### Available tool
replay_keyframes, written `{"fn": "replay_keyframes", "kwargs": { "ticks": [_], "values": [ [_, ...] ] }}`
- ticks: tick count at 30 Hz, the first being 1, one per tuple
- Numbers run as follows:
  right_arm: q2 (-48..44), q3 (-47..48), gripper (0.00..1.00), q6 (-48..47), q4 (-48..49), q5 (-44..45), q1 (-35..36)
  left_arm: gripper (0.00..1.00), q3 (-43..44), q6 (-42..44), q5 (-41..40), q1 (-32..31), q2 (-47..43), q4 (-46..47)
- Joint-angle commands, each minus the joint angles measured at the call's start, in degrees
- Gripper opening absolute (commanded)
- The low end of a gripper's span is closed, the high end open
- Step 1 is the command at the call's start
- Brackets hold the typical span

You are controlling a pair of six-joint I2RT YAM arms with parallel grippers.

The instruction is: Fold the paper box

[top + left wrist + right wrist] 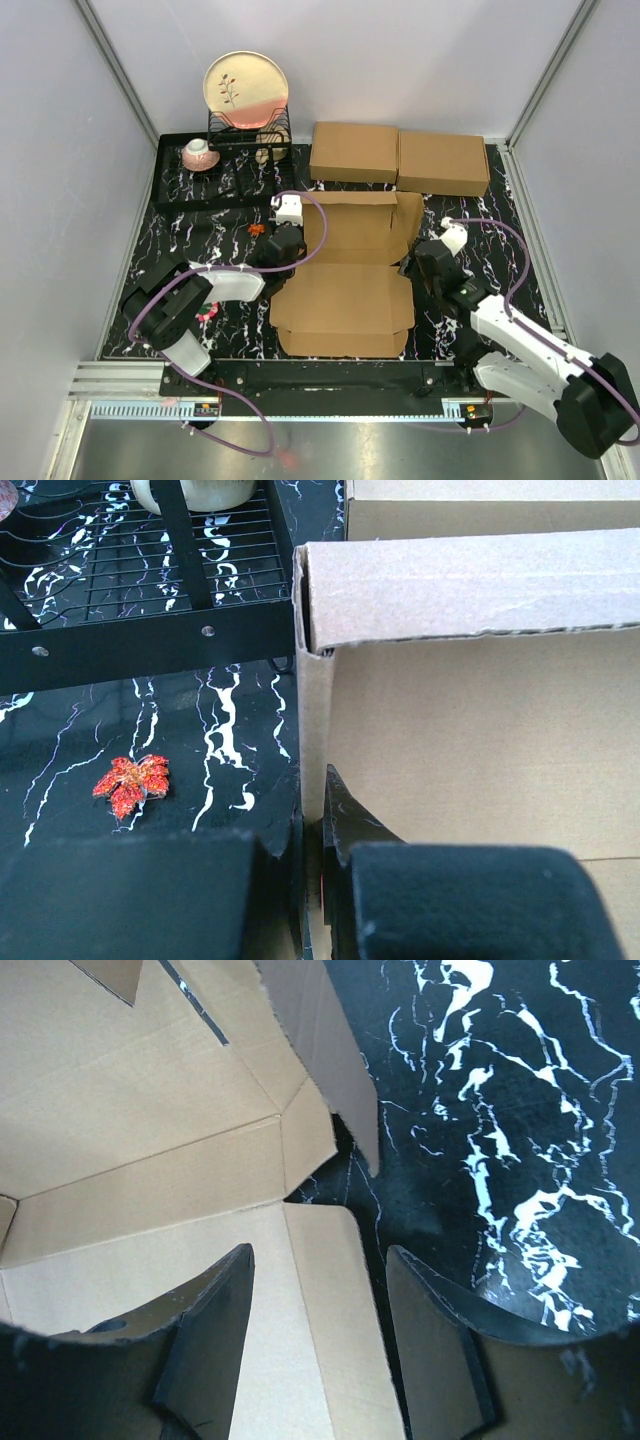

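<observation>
Start at the near edge of the black marbled table (190,240), beside the two bolted arm bases.

Locate the paper box (345,300) at mid-table, between the arms. Near half: a wide panel lying flat, with corner tabs. Far half: a shallow tray with left, right and far walls raised. Inside that tray: plain creased cardboard floor.

Check the left gripper (312,865): closed tight, fingers pinching the thin left wall of the paper box low down, short of the far-left corner and its folded-over top edge.

Check the right gripper (320,1290): jaws spread well apart, nothing gripped. One finger over the box's inner floor, the other over bare table, with the right-hand flap edge lying below the gap.

Just left of the left gripper, note a small red leaf (131,783) flat on the table, apart from the box.

Farther back on the left, find the black drainer tray (235,182) with its wire rack (215,125). Contents:
- a cream plate (246,90) with pink band and sprig motif, upright in the rack
- a pink-and-white cup (200,153) in the tray's left part
- a cream rounded vessel (268,140) behind the wires, kind not discernible

At the far edge, right of the tray, find a flat brown cardboard box (354,152) and its twin (443,163), closed, side by side and touching, just beyond the paper box's far wall.
</observation>
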Motion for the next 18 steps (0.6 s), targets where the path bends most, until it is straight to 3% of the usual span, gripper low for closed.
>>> {"fn": "replay_keyframes", "kwargs": {
  "ticks": [1, 8, 18],
  "values": [
    [4.87, 0.02, 0.62, 0.84, 8.35, -1.06, 0.28, 0.00, -0.43, 0.42, -1.08, -0.76, -0.40, 1.80],
    [13.48, -1.56, 0.61, 0.57, 17.40, 0.51, 0.28, 0.00, -1.04, 1.21, -1.26, -1.64, -0.84, 2.42],
    [18.15, -1.92, 0.58, -3.11, 26.63, 2.81, 0.19, 0.00, -0.96, 2.35, -1.09, -2.34, -0.22, 3.21]
  ]
}}
